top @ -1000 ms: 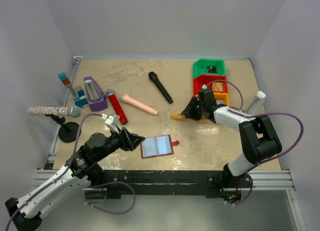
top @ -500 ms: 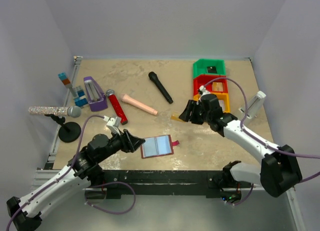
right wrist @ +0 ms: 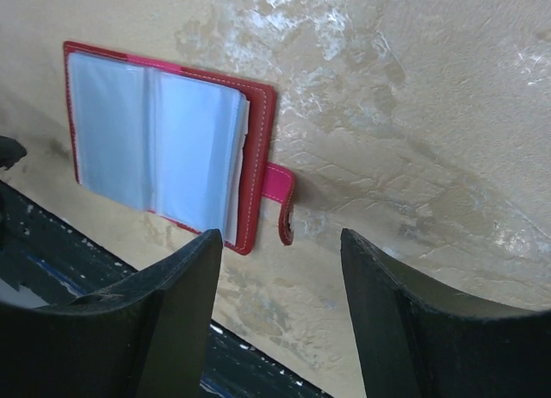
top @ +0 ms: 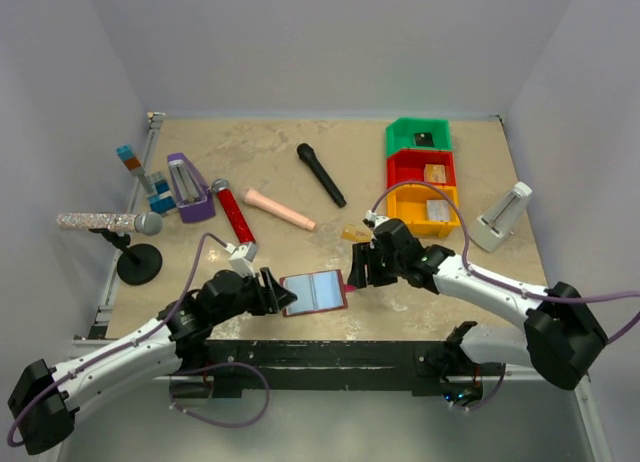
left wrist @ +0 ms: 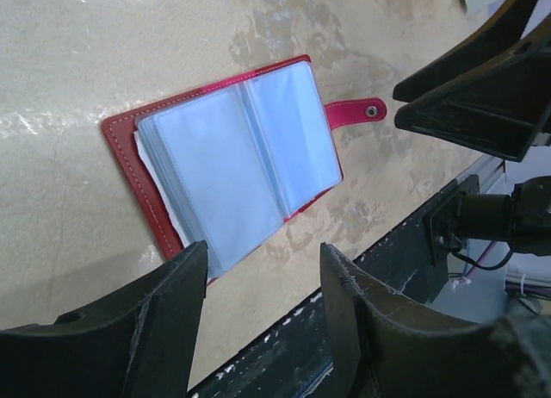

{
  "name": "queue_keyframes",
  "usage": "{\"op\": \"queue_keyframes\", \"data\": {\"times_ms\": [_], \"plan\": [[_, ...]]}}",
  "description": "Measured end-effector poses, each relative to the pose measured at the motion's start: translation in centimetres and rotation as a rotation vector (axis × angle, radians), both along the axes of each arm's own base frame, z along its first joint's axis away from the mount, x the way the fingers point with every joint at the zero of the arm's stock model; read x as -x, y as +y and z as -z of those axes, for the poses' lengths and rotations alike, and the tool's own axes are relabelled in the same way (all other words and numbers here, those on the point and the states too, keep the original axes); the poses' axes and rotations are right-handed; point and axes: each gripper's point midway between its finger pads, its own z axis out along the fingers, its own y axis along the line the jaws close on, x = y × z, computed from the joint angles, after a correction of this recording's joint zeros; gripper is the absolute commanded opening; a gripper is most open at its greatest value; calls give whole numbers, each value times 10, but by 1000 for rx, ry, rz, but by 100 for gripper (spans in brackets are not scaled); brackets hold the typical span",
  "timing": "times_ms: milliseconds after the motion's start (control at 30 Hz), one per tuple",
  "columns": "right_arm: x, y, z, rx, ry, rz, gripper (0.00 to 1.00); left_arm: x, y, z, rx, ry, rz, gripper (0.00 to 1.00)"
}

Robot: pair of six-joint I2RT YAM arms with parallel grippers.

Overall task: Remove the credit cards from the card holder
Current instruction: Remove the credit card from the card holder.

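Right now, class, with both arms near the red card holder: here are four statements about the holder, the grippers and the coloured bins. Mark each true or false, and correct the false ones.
1. The card holder lies open on the table. True.
2. The right gripper is shut on the holder's tab. False: its jaws stand open near the tab and hold nothing.
3. The left gripper is open and empty. True.
4. The green bin is the bin nearest the arms. False: it is the farthest one, and the yellow bin is nearest.
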Motion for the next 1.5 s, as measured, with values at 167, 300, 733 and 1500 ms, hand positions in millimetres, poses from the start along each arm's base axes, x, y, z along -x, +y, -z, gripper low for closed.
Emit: {"op": "queue_keyframes", "data": {"times_ms": [167, 300, 733, 1500], "plan": [[5, -2, 23, 61, 59, -10, 58, 4, -4, -1, 9, 7, -12, 59], [7, -5, 36, 99, 90, -10, 52, 0, -2, -1, 12, 11, -48, 59], [2, -1, 48, 116, 99, -36, 12, -5, 2, 5, -6, 25, -94, 59], [36, 15, 34, -36, 95, -96, 0, -14, -7, 12, -40, 44, -99, 59]]}}
